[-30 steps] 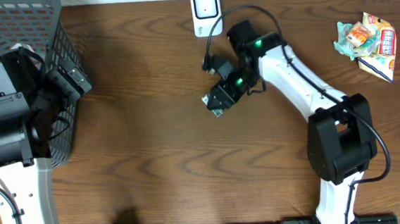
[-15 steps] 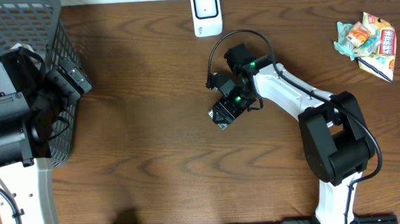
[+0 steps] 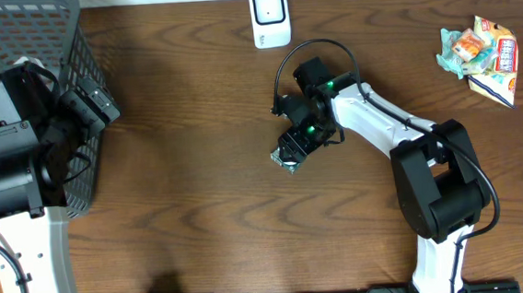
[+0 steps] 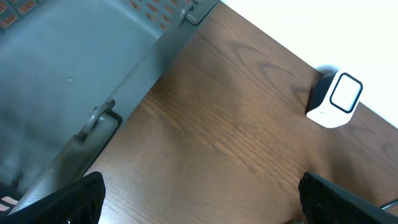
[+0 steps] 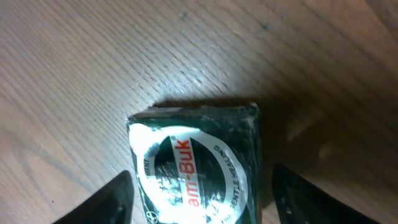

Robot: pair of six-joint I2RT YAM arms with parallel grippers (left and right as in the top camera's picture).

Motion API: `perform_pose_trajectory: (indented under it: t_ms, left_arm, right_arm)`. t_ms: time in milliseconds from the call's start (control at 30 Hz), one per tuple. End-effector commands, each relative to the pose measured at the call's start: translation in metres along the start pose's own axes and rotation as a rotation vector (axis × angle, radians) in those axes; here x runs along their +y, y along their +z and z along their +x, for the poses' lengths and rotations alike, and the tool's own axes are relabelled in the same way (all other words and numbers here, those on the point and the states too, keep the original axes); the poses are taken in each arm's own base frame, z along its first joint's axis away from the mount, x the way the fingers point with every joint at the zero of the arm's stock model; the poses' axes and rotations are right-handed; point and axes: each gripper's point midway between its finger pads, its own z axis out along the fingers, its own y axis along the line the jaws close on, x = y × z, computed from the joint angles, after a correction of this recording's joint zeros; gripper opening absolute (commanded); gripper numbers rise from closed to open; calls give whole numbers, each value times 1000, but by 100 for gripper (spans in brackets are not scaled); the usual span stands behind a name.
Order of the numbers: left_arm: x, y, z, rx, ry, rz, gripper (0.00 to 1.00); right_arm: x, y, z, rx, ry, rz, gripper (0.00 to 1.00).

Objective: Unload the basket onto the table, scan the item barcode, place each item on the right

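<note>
The item (image 3: 287, 161) is a small dark green packet with a white ring label and red lettering (image 5: 193, 162). It lies flat on the wooden table. My right gripper (image 3: 297, 146) hovers right over it, open, one finger on each side of the packet with a small gap at both edges (image 5: 202, 202). No barcode shows on the upward face. The white scanner (image 3: 269, 17) stands at the table's back edge and shows in the left wrist view too (image 4: 336, 99). My left gripper (image 3: 92, 103) is open and empty beside the basket (image 4: 202, 205).
A grey mesh basket (image 3: 14, 34) fills the back left corner, and its rim runs across the left wrist view (image 4: 124, 81). A pile of crumpled snack packets (image 3: 481, 53) lies at the back right.
The right gripper came down over the table's middle. Its jaws widened and let go of the packet, which now rests on the wood. The left arm stayed still.
</note>
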Motion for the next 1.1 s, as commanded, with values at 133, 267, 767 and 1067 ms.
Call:
perform_pose_trajectory:
  t_ms: [133,267,767,1067]
  left_arm:
    - [3,0,-1,-3,10,-13,98]
    - [3,0,-1,-3,10,-13,98]
    - [3,0,-1,-3,10,-12,98]
    - [3,0,-1,-3,10,-13,98]
  right_arm:
    - [-4,-4,-5,-15,137,21,92]
    - [-6,-18,-11,-35,238,23,99]
    - [-12,-40,-4,-28,300,19,99]
    - [-41,-49,-12,-100,449,56,99]
